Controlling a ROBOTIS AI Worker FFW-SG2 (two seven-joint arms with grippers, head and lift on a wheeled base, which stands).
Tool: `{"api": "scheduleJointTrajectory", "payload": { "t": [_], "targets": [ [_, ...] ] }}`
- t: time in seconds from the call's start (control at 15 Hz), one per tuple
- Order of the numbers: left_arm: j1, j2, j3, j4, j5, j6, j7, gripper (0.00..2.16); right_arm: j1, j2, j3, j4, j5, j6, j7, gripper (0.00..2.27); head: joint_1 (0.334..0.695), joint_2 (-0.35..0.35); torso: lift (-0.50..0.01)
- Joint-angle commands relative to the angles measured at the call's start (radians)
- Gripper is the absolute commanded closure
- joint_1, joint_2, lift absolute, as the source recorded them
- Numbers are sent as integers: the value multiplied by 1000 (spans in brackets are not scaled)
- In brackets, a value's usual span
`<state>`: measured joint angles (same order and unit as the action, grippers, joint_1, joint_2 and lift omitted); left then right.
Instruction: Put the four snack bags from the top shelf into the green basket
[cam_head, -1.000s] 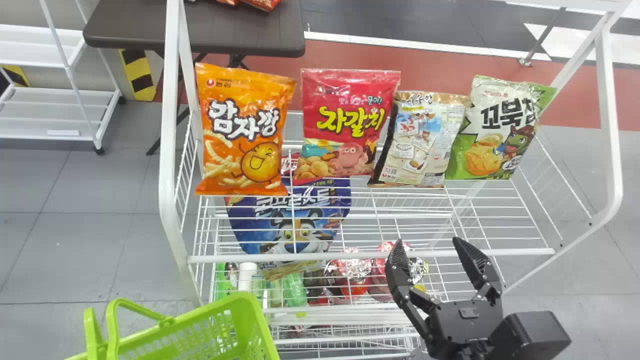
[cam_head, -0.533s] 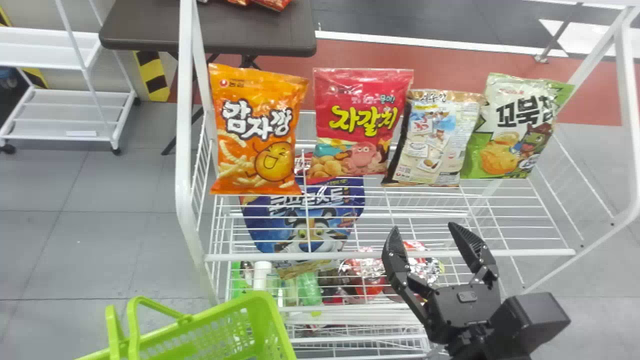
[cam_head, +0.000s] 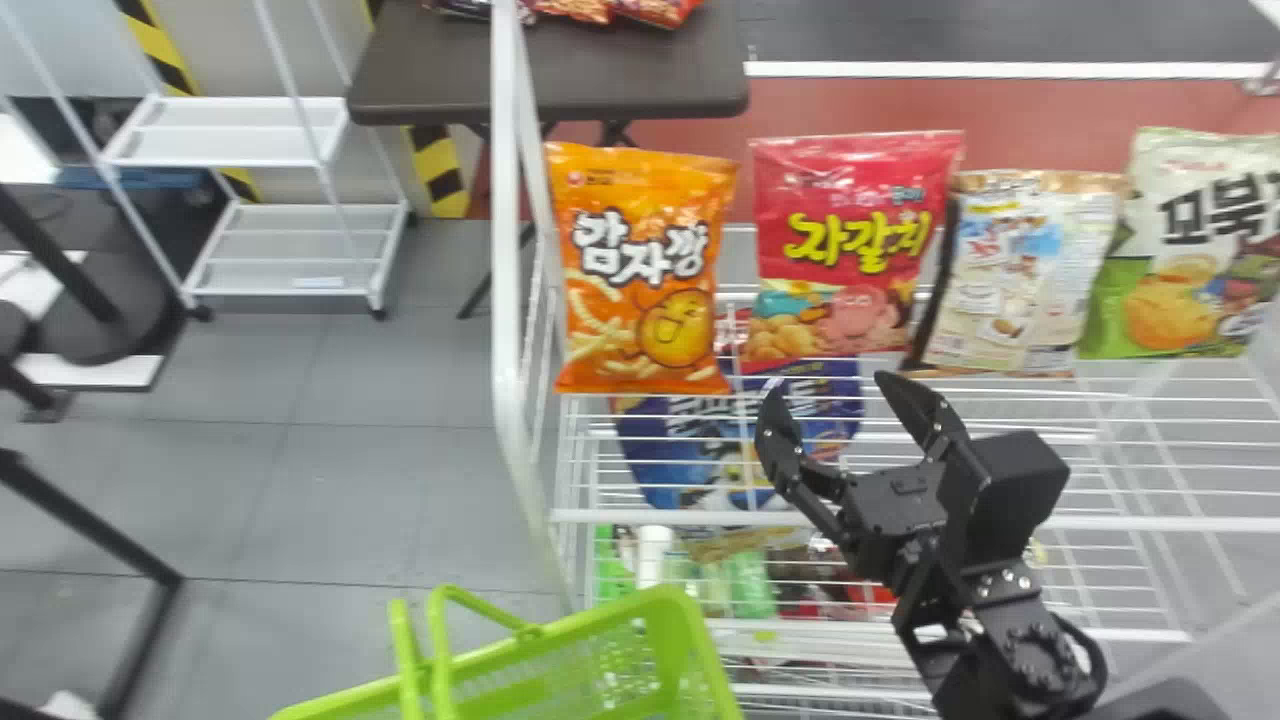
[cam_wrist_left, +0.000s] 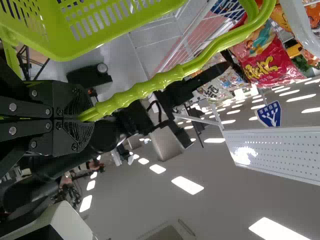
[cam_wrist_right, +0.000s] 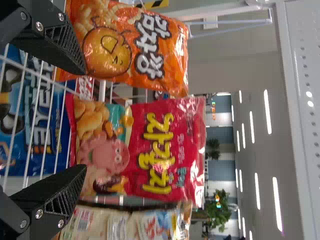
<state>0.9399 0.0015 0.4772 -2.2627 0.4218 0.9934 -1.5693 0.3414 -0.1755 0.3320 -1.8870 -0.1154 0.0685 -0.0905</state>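
Right gripper (cam_head: 830, 388): jaws spread, with nothing between them, at the front of the white rack's top shelf (cam_head: 1150, 522). In the head view the jaws open toward the lower part of the red snack bag (cam_head: 850, 235), which stands upright on that shelf, beyond their tips. The right wrist view shows the same bag past the gap between the jaws, with the orange snack bag (cam_head: 640, 270) partly behind one jaw and the tan snack bag (cam_head: 1025, 270) beyond the other.

Left gripper (cam_wrist_left: 89, 118): jaws closed on the handle (cam_wrist_left: 137, 92) of the green basket (cam_head: 680, 640). The basket lies in front of the rack, to the left of the right gripper and lower than the top shelf.

Top shelf, left to right: orange, red, tan, then the green-and-white snack bag (cam_head: 1180, 300), its upper part tilted to the right. The red bag stands between the orange and the tan.

Below the top shelf: a blue bag (cam_head: 660, 450), seen through the wires, and a bottle with a white cap (cam_head: 654, 550).

Background: a dark worktop (cam_head: 620, 85) bearing red packets (cam_head: 655, 10), and a white cart (cam_head: 280, 250) to its left.
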Motion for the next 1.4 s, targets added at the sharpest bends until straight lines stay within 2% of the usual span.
{"api": "scheduleJointTrajectory", "payload": {
  "t": [0.0,0.13,0.4,0.6,0.73,0.87,0.93,1.0,1.27,1.33],
  "targets": [
    [3,-4,0,2,0,-15,-11,2152,-133,8,71,103,-50,17,0,167,695,145,-6],
    [2,-4,-3,0,0,-18,-11,2152,-208,31,108,166,-72,14,2,167,695,192,-6],
    [-15,-4,-12,2,2,-18,-11,2152,-329,44,193,267,-116,8,6,167,695,254,-6],
    [-18,-4,-12,3,2,-18,-11,2152,-401,103,225,370,-109,17,6,167,695,297,-6],
    [-21,-4,-12,5,2,-18,-11,2152,-449,126,249,437,-110,26,5,167,695,336,-6],
    [-21,-4,-11,8,6,-18,-11,2152,-490,174,266,506,-84,63,2,238,695,350,-6],
    [-21,-4,-11,9,6,-18,-11,2152,-496,176,266,513,-55,106,-6,380,695,350,-6],
    [-20,-4,-11,9,8,-18,-11,2152,-504,176,266,520,-20,149,-15,626,695,350,-6],
    [-20,-4,-12,9,9,-18,-11,2152,-509,176,269,517,11,256,-49,2027,695,350,-6],
    [-20,-4,-12,9,9,-18,-11,2152,-495,176,265,508,26,253,-66,2148,695,350,-6]
  ]
}}
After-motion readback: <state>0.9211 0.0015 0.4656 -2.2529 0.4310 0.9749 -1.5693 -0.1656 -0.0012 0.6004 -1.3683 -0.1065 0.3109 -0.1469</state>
